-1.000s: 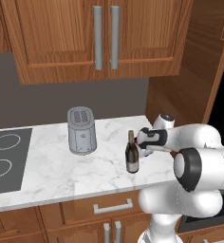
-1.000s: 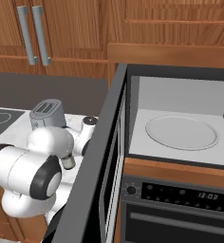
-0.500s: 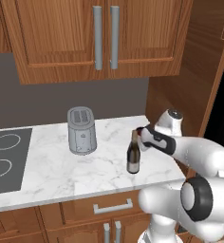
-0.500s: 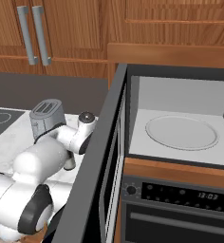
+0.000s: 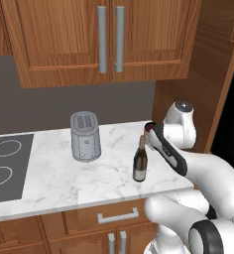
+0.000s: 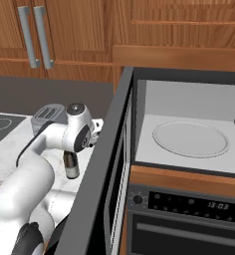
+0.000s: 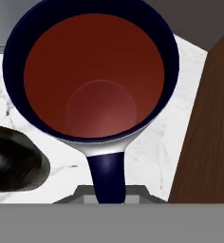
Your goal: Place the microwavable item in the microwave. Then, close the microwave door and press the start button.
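marble counter [image 5: 54, 178] fills the lower left of the left base view. mug [image 7: 92, 71] takes up the upper centre of the hand view. gripper [image 7: 106, 197], at bottom centre, is pinched on the mug's dark blue handle. judged rigid, light and breakable; the glazed handle may slip. microwave [image 6: 189, 137] stands open at right.

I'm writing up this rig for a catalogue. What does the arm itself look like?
The arm is glossy white, built of rounded, bulbous segments. A dark joint ring shows low down, a grey disc caps one joint, and a black band runs along the forearm. No cables or markings show.
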